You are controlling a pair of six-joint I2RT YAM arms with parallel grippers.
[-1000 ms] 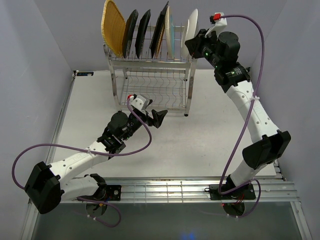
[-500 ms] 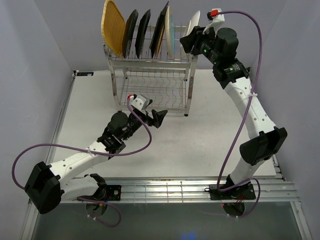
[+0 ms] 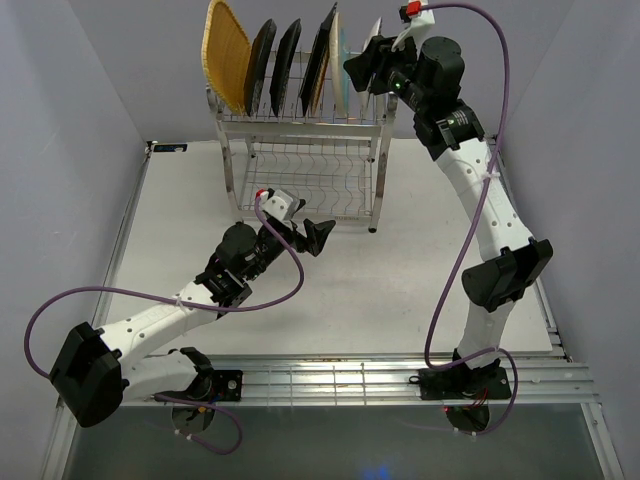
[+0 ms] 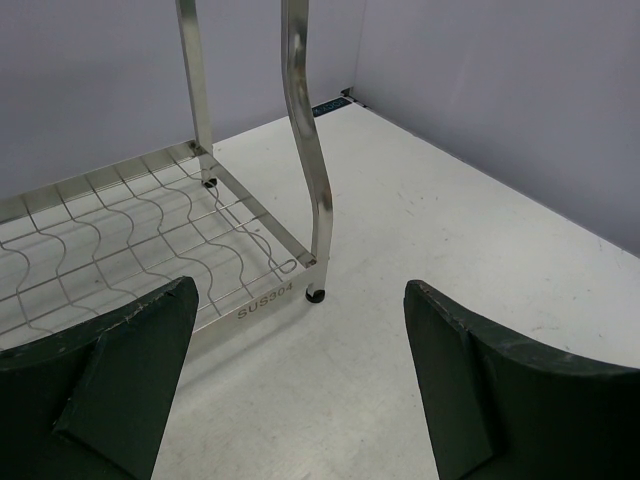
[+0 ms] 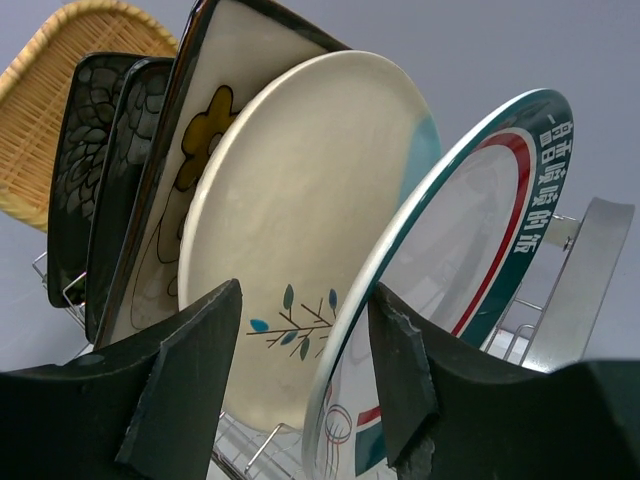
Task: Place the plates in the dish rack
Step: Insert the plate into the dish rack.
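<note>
**R gripper** (image 5: 305, 292): up at top tier of dish rack (image 3: 300, 180). Fingers part-way apart, straddling rim of teal-rimmed plate (image 5: 470, 220); can't tell if pads touch rim.

**Plates, going away from this hand past the teal one:** cream-blue round plate (image 5: 300, 190), cream floral sq. plate (image 5: 200, 140), 2 black sq. plates (image 5: 100, 170), woven plate (image 5: 60, 90) farthest. All on edge in top-tier slots.

**L gripper** (image 4: 300, 290): well above table (image 4: 450, 230), fingers wide, empty. Rack corner post (image 4: 305, 120) & foot straight ahead, lower wire shelf (image 4: 120, 230) ahead-left, apart from fingers.
</note>
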